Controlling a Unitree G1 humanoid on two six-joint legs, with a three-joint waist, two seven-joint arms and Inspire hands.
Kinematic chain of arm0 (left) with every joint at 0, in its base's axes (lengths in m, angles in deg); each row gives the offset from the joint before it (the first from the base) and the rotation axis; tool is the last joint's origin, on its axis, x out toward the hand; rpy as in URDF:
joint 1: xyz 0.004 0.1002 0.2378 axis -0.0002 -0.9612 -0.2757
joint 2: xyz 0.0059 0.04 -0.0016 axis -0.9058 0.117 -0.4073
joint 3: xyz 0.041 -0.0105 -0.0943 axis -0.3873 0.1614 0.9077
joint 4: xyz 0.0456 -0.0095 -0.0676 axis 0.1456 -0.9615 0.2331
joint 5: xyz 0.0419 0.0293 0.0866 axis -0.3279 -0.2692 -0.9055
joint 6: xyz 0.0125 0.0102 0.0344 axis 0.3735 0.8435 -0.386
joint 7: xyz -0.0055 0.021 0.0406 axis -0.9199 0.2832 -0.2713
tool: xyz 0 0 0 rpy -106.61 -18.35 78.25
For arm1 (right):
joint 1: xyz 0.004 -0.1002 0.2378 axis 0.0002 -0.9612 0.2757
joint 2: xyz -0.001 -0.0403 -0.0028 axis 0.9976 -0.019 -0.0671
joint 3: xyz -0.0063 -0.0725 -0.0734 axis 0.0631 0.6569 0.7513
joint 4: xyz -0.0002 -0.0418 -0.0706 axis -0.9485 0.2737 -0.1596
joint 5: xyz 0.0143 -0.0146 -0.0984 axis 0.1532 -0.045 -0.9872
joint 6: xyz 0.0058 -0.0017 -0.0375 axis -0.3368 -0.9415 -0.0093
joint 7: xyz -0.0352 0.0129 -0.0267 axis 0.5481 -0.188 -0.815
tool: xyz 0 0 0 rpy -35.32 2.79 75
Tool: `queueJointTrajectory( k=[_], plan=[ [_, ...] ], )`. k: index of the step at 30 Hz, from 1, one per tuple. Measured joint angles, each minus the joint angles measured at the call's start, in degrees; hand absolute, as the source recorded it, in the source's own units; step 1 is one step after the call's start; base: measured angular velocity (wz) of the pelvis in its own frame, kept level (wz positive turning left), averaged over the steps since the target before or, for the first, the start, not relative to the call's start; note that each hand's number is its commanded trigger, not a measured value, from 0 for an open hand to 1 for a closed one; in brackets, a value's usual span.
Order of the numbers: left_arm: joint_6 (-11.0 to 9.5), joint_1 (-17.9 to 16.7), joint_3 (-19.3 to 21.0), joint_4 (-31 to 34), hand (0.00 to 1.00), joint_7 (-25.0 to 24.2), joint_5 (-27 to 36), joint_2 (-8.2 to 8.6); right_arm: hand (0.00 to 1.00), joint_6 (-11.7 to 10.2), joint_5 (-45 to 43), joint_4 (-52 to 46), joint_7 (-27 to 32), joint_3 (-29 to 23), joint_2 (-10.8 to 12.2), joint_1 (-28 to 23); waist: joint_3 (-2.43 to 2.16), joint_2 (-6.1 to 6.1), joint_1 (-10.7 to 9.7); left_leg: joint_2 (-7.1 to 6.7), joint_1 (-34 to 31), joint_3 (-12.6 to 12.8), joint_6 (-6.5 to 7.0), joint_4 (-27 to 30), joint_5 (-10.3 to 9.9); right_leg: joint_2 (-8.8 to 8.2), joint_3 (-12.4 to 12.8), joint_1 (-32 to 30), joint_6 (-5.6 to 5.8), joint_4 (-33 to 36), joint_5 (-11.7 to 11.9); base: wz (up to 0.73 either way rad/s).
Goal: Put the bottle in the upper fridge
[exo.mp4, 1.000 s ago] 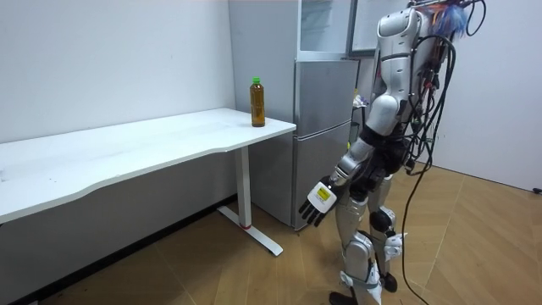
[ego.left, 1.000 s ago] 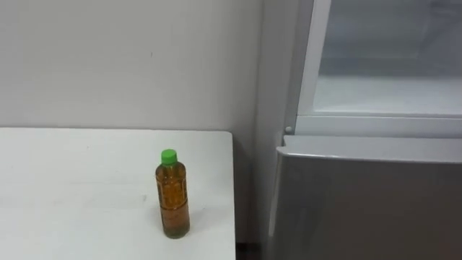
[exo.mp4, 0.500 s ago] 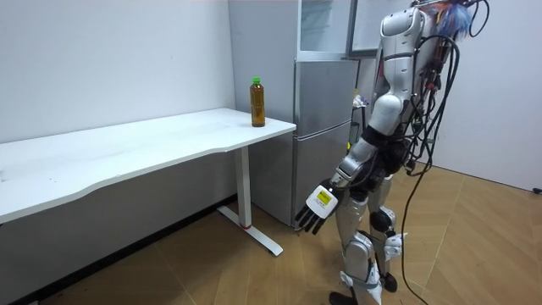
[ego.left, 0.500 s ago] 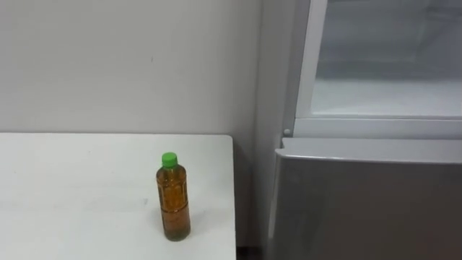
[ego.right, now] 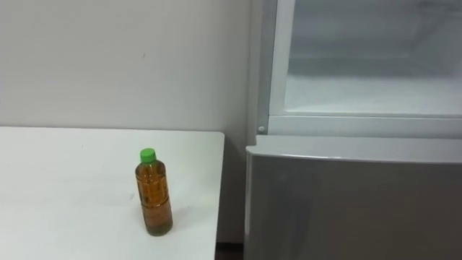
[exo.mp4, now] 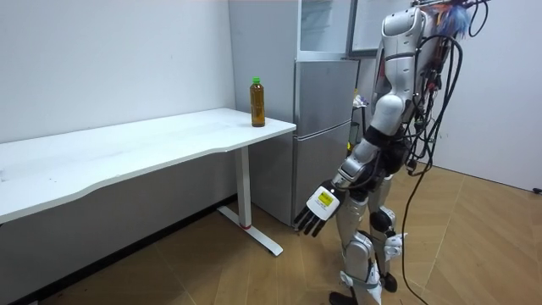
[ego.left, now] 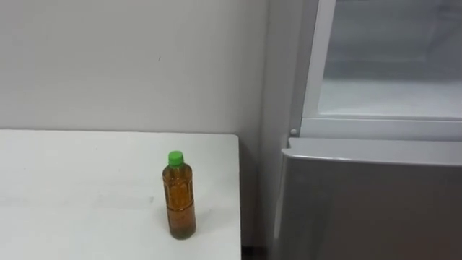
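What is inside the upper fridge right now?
A pale shelf with nothing on it shows inside the upper fridge; its higher part is cut off from sight. The bottle stands on the table beside it.

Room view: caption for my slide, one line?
Robot stands by the fridge, left robot hand hanging open, bottle upright on the table.

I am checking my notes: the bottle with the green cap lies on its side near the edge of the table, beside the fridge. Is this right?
Not quite: the left eye view shows the bottle standing upright near the edge of the table, beside the fridge.
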Motion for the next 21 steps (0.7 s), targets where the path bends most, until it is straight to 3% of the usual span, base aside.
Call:
queueJointTrajectory(
  k=[1, 7, 15, 21],
  plan=[
    [-0.1, 0.0, 0.0, 0.0, 0.00, 0.5, -0.1, -0.05, 0.00, -1.0, 0.0, -0.3, 0.0, 0.1, 0.2, 0.7, 0.01, -0.02, 0.4, -0.01, 0.0, -0.1, 0.00, 0.1, 0.0, 0.00, -0.1, 0.1, 0.00, 0.0, 0.0, 0.00],
    [0.0, -0.2, 0.0, -0.2, 0.00, 1.7, -6.2, -0.38, 0.00, -1.6, -1.1, -4.2, -0.5, 1.1, 0.4, 2.7, 0.15, -0.11, 2.6, -0.04, -0.3, -0.3, 0.00, 0.0, 0.0, -0.01, -0.1, -0.3, 0.00, -0.1, 0.0, 0.00],
    [0.2, -0.8, 0.1, -0.5, 0.00, 1.3, -8.5, -0.39, 0.00, -2.0, -2.6, -8.5, -2.7, 3.0, 0.6, 2.7, 0.15, -0.26, 2.8, -0.06, -1.1, -0.6, 0.00, 0.5, 0.0, -0.01, -0.3, -0.8, 0.00, -0.1, 0.0, 0.02],
    [2.3, -0.2, -0.4, -0.6, 0.00, 0.5, -8.5, -0.73, 0.00, -1.3, -1.7, -30.7, -2.7, 6.7, 0.0, 0.3, 0.20, -0.24, 2.7, -0.08, -0.9, -0.6, 0.00, 0.4, 0.0, 0.01, -0.1, -0.7, 0.00, -0.1, 0.0, 0.00]
  ],
)
